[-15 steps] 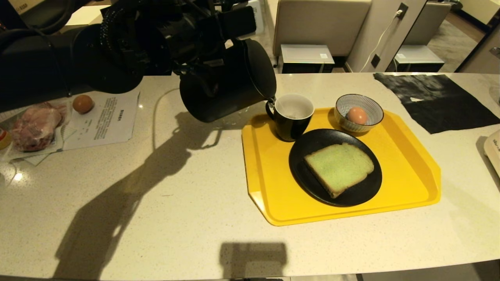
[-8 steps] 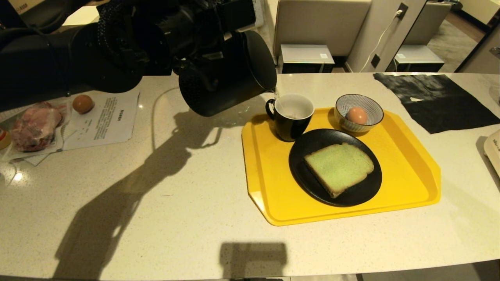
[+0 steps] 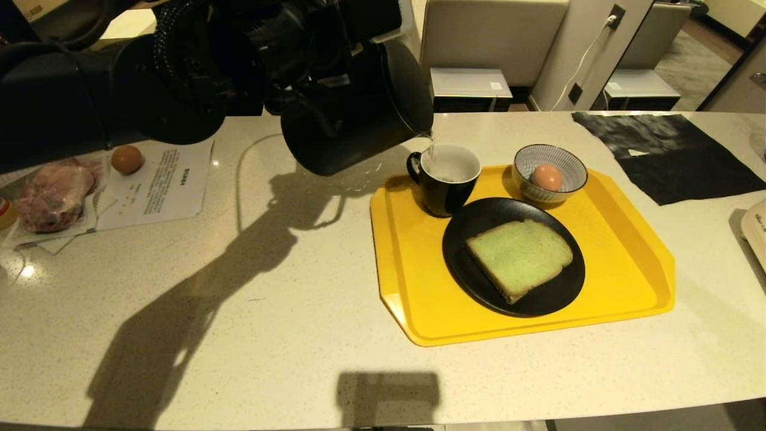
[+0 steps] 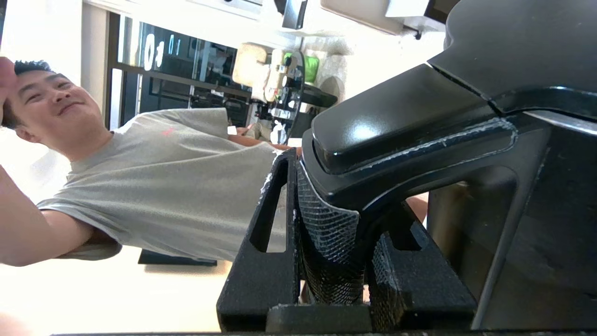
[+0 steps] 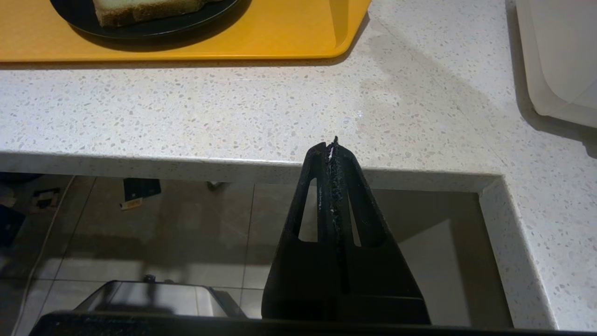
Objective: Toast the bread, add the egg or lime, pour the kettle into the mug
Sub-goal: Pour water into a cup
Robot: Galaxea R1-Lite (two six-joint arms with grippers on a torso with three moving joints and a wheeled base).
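Warm dim light from behind casts hard shadows across the counter (image 3: pixel 239 335).

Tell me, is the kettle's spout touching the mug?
Apart. The head view shows the kettle tilted above the mug, water streaming across the gap.

kettle (image 3: pixel 359 114) tilted above-left of mug (image 3: pixel 446 176) | mug, bowl (image 3: pixel 550 173), plate (image 3: pixel 479 239) on tray (image 3: pixel 622 263); egg (image 3: pixel 547 177) in bowl; bread (image 3: pixel 519 257) on plate
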